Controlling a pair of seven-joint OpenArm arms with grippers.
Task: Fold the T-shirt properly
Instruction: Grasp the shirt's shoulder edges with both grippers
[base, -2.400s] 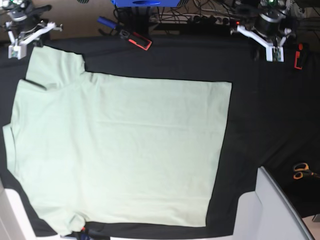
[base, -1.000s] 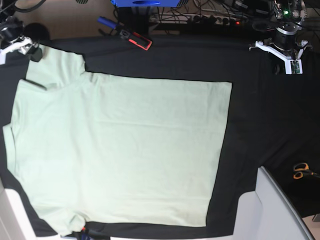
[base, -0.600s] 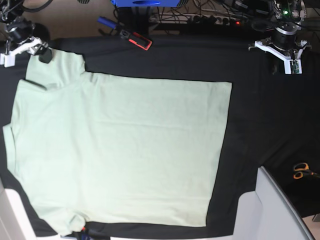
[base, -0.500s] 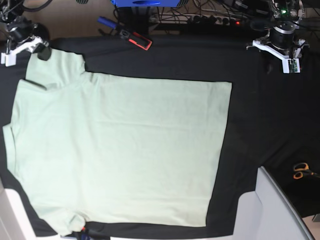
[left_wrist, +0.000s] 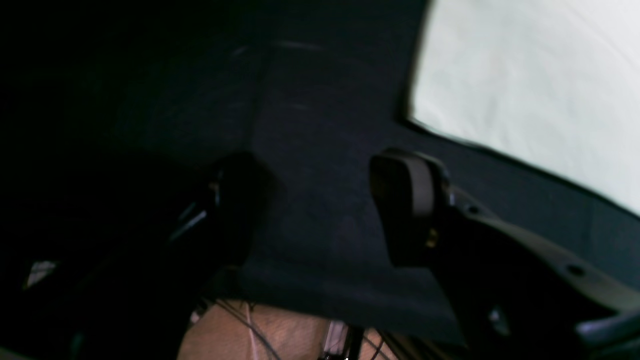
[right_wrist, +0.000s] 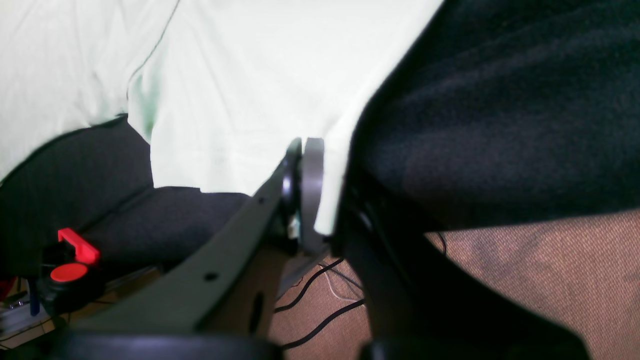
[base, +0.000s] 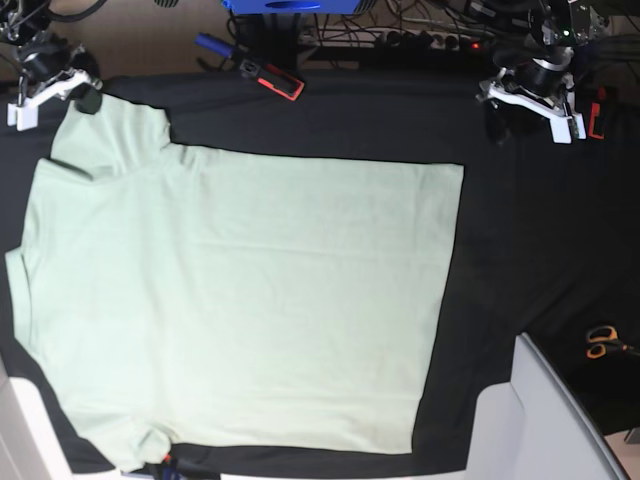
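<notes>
Your right gripper (right_wrist: 306, 192) sits at the far corner of the T-shirt (base: 240, 300), and its pads are pressed together on the hem of the sleeve; in the right wrist view a strip of pale green cloth is caught between them. From that claw the shirt spreads away flat over the black tablecloth (base: 520, 250), body and both sleeves laid open. Just beside the claw, off the table edge, you see brown floor and cables. Your left gripper (left_wrist: 320, 200) hovers over bare tablecloth with its pads spread wide and nothing between them. The shirt's straight bottom hem lies ahead of it and off to one side, near but apart. A pair of orange-handled scissors (base: 601, 341) lies well away from both claws.
</notes>
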